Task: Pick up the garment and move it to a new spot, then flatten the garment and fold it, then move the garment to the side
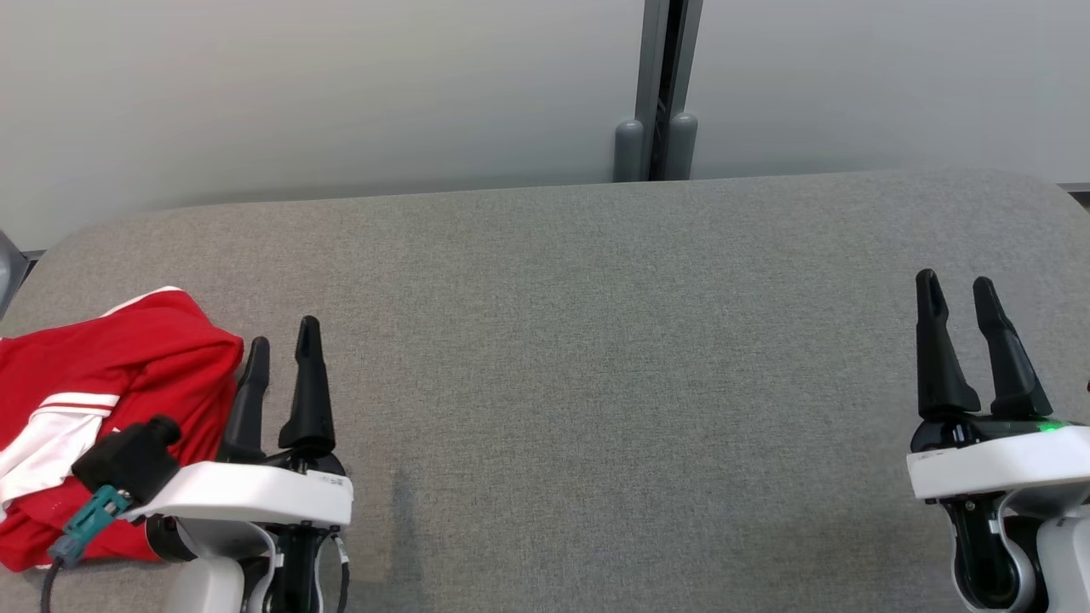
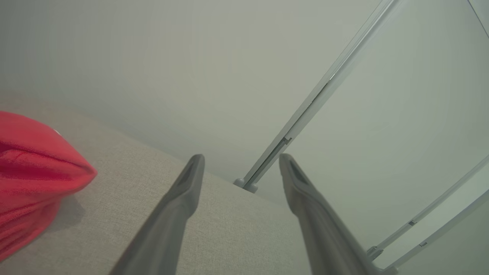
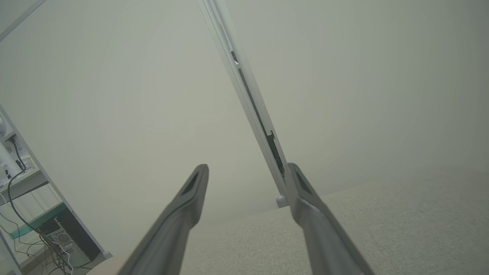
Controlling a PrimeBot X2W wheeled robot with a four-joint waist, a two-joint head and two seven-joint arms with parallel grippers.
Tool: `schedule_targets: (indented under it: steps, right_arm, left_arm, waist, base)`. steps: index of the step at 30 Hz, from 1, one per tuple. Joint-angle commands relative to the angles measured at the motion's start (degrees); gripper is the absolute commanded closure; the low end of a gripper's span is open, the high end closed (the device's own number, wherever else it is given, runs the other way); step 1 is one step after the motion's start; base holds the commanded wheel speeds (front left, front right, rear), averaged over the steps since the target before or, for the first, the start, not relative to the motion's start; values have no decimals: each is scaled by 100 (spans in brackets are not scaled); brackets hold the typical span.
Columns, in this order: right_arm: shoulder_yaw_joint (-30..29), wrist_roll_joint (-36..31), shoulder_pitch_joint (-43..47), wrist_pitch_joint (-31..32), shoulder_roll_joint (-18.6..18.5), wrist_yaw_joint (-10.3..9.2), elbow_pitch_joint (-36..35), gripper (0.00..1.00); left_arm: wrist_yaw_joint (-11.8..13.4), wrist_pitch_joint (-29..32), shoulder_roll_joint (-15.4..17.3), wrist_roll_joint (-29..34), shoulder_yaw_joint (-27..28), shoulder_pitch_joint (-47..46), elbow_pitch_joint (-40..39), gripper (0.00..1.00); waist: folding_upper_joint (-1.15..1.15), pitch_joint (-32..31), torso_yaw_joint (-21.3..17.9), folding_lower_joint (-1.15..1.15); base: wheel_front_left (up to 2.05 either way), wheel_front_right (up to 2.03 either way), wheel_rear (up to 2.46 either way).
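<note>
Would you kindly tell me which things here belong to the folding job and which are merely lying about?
Part of the job: red garment, grey table, left gripper, right gripper, both open.
Just lying about: wall post, shelf with cables.

grey fabric table [image 1: 596,340] | red/white garment [image 1: 102,400] bunched, left edge

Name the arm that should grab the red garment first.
Left. The open left tool sits right beside the crumpled red garment at the left end of the grey fabric surface. The right tool, also open, is far off at the opposite end.
</note>
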Motion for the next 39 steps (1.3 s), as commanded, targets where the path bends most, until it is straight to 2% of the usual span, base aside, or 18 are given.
schedule_targets:
  steps: [1,4,9,13,17,24,32,39]
  right_arm:
    - [12,-183,9,-70,-26,7,-45,0]
    - [38,-437,59,-116,-1,7,30,0]
    - [100,-826,117,-190,54,7,160,0]
    - [206,-1153,152,-247,68,8,176,0]
    - [257,-1414,211,-301,86,8,215,0]
    - [332,-1748,217,-391,90,9,279,0]
    - [319,-2068,211,-495,116,9,363,0]
    - [282,-2308,222,-578,132,10,342,0]
  left_arm:
    - [80,-59,31,285,-96,-46,-131,0]
    - [240,-113,31,669,-306,21,-92,0]
    - [367,-197,50,1289,-583,80,65,0]
    - [632,-263,150,1740,-800,122,111,0]
    - [930,-325,220,1983,-1030,134,113,0]
    - [1277,-427,328,2270,-1324,94,100,0]
    - [1364,-538,315,2511,-1381,136,49,0]
    - [1239,-626,231,2792,-1309,234,-6,0]
  waist:
    - [0,4,1,0]
    - [0,9,-1,0]
    - [0,6,-16,0]
    - [0,8,-24,0]
    - [0,12,-19,0]
    - [0,50,4,0]
    - [0,99,15,0]
    - [0,121,24,0]
  base:
    - [0,0,0]
    - [0,0,0]
    - [0,0,0]
    - [0,0,0]
    - [0,0,0]
    - [0,0,0]
    - [0,0,0]
    - [0,0,0]
